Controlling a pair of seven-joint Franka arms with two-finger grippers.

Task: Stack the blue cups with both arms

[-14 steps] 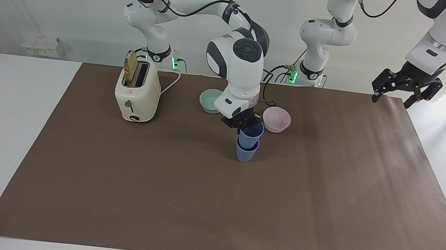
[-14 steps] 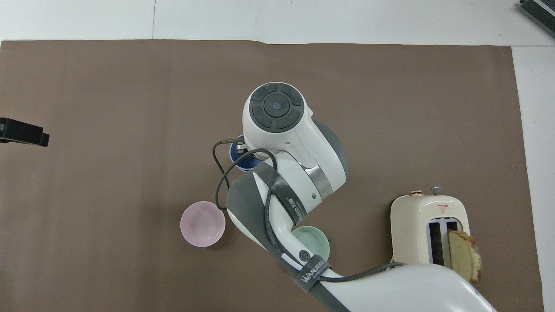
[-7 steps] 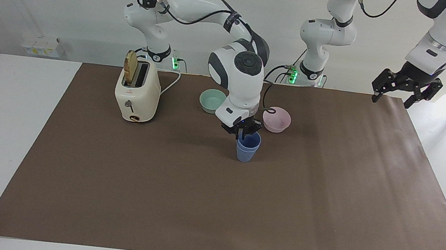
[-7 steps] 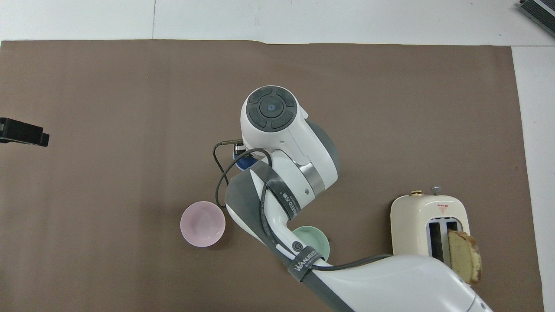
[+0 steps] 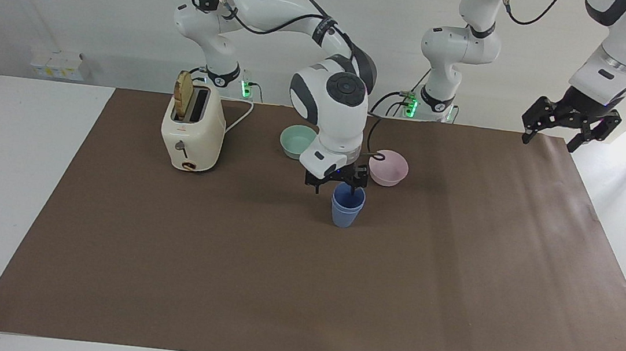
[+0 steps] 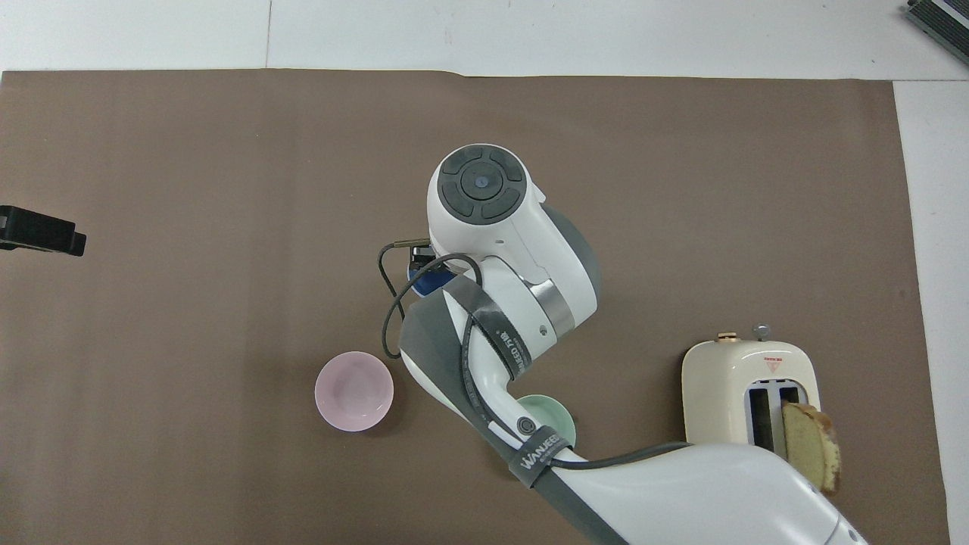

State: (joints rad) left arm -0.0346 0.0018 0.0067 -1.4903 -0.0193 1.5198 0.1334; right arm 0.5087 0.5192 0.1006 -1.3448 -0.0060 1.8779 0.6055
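Note:
The two blue cups (image 5: 347, 208) stand nested as one stack on the brown mat, near the middle of the table, farther from the robots than the pink bowl (image 5: 388, 167). My right gripper (image 5: 335, 189) hangs just over the stack's rim with its fingers spread; one finger (image 5: 353, 189) reaches down at the mouth of the upper cup. In the overhead view only a sliver of blue cup (image 6: 428, 281) shows under the right arm's wrist (image 6: 484, 204). My left gripper (image 5: 550, 139) waits raised and open over the left arm's end of the table; it also shows in the overhead view (image 6: 42, 231).
A teal bowl (image 5: 297, 141) sits beside the pink bowl, near the robots. A cream toaster (image 5: 192, 134) holding a slice of bread (image 5: 183, 94) stands toward the right arm's end. The brown mat (image 5: 301, 290) covers most of the table.
The right gripper lowered the upper cup fully into the lower one, then spread its fingers and let go. The left arm has not moved.

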